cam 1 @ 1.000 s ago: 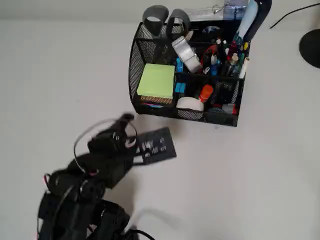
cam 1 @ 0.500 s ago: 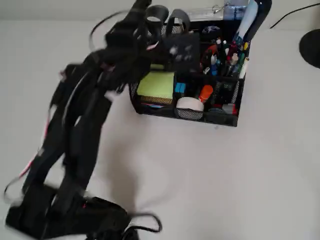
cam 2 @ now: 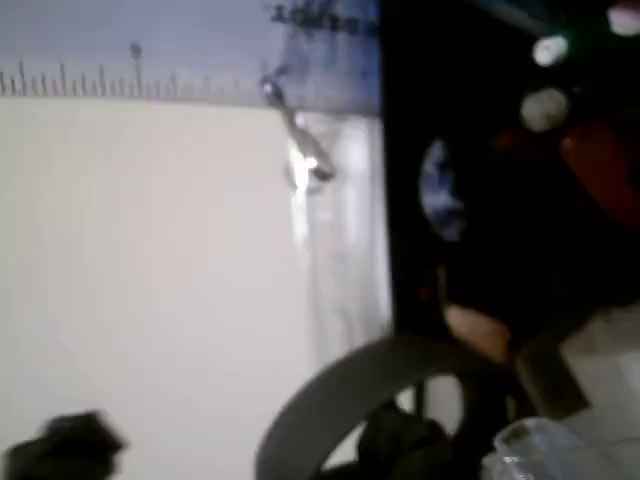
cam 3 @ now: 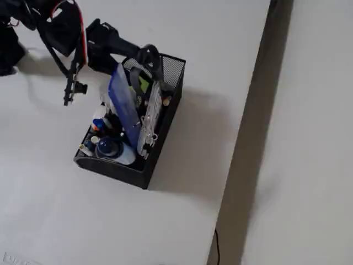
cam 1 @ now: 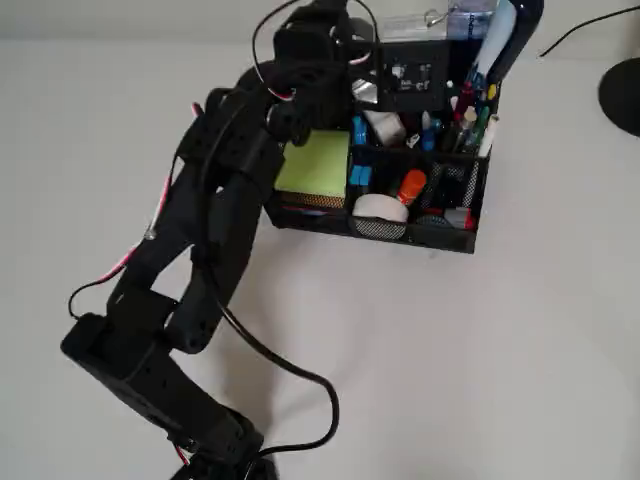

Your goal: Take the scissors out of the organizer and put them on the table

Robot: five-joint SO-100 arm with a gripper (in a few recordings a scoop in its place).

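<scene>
The black mesh organizer stands at the top middle of the off-white table in the overhead view. The black arm reaches up from the bottom left, and its gripper hangs over the organizer's back left corner, where the scissors stand upright. It hides most of their grey handles there. In the wrist view one grey handle loop of the scissors shows blurred at the bottom middle. In the fixed view the gripper sits right at the dark loop of the scissors at the organizer's far end. The jaws are too blurred to read.
The organizer also holds a yellow-green note pad, a white tape roll and several pens and markers. A clear ruler stands inside it, at the back. A black round object sits at the right edge. The table ends at a dark gap.
The arm has swung up from the lower left of the table to the organizer. Over the last half second the gripper shifted right onto the back left corner, over the scissors handles.
</scene>
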